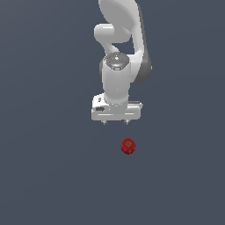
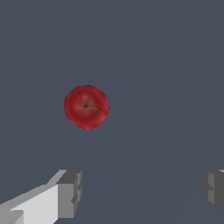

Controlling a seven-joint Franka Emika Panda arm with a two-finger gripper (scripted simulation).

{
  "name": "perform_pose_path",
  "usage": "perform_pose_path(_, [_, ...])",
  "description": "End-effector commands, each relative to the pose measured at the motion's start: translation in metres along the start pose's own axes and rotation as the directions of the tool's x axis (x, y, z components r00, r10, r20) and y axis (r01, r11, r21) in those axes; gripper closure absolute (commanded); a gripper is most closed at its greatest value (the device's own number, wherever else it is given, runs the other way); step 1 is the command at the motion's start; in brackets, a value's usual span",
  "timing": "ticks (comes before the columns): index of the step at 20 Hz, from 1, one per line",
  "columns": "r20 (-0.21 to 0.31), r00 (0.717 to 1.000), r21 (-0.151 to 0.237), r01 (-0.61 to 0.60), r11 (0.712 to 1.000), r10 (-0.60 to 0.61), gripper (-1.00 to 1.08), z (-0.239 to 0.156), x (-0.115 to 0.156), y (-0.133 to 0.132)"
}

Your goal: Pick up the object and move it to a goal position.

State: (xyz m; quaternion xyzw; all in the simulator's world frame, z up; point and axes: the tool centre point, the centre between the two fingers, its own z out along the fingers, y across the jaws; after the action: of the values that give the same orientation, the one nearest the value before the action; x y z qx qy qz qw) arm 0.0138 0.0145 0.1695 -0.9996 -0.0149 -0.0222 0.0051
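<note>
Flat slate-grey ground fills both my feeds, with no edges or corners showing, so I can only place things against each other. In the exterior view my arm [image 1: 121, 57] comes down from the top of the picture, white with a dark band along one side, and ends in the gripper [image 1: 115, 122], a wide white bar with two short fingertips poking out underneath. The apple [image 1: 128, 146] sits on the ground clear of the gripper, lower in that picture and slightly toward the exterior view's right, not touching anything. It is dark red, roundish, and far narrower than the gripper bar.

On the wrist feed I see the apple [image 2: 86, 106] from above: glossy red, with a small dark dimple at its middle and faint creases running out from it. The two grey fingers [image 2: 70, 194] stand wide apart with only bare ground between them, holding nothing. The apple lies well off from the gap rather than between the fingers
</note>
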Motion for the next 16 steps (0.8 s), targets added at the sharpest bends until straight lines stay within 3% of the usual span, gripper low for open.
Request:
perform_pose_path(1, [0.000,1.000,0.000,0.000,1.000,0.000,-0.92,0.0000,0.0000,0.0000])
perform_pose_path(16, [-0.001,1.000,-0.022,0.006,1.000,-0.006,-0.92,0.0014,0.0046,0.0041])
